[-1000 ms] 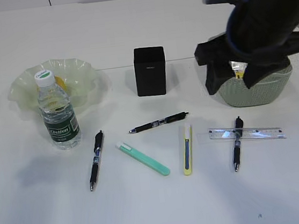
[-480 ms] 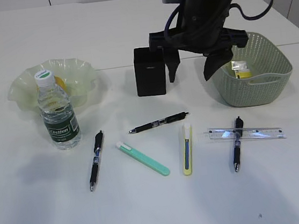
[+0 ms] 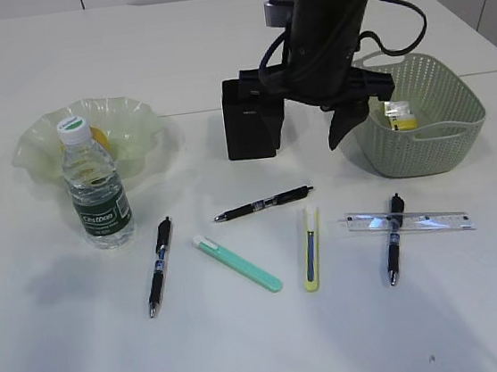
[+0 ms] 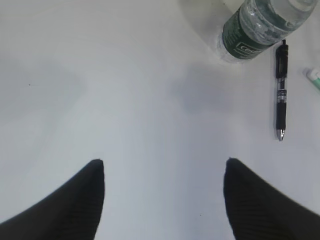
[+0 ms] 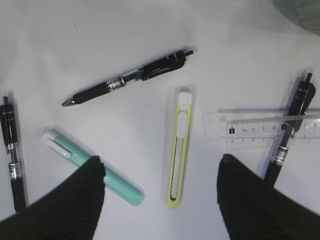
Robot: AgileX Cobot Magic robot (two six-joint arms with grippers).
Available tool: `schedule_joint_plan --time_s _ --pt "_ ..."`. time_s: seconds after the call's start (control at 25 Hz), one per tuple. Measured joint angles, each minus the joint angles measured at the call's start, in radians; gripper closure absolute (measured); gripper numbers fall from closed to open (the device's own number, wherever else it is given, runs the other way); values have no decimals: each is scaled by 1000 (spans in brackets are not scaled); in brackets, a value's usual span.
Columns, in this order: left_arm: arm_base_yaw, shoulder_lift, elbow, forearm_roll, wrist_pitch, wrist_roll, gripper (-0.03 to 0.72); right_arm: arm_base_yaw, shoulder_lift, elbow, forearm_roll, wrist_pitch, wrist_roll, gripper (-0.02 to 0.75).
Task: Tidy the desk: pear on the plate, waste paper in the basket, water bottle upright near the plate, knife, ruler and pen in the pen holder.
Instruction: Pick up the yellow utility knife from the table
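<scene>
My right gripper [image 3: 307,130] hangs open between the black pen holder [image 3: 248,119] and the green basket [image 3: 445,141], which holds the waste paper [image 3: 400,117]. From the wrist, the right gripper [image 5: 160,160] is over the yellow knife [image 5: 180,147], with a teal knife [image 5: 90,165], a pen [image 5: 127,77] and the ruler [image 5: 260,127] over another pen [image 5: 290,140] nearby. The water bottle [image 3: 96,190] stands upright before the plate [image 3: 137,118]; a bit of the yellow pear [image 3: 104,138] shows behind its cap. My left gripper [image 4: 163,165] is open over bare desk.
A third pen [image 3: 160,266] lies right of the bottle, also seen from the left wrist as the pen [image 4: 281,90] beside the bottle [image 4: 260,27]. All the loose items lie in a row across the desk's front half.
The right arm has swung left from over the basket to between the pen holder and basket, staying open. Nothing on the desk has moved.
</scene>
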Motion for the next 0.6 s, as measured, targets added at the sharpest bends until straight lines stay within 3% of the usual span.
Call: schedule_joint_plan --time_s 0.6 --pt "0 13 0 -3 -3 0 161 40 78 -1 2 0 37 217"
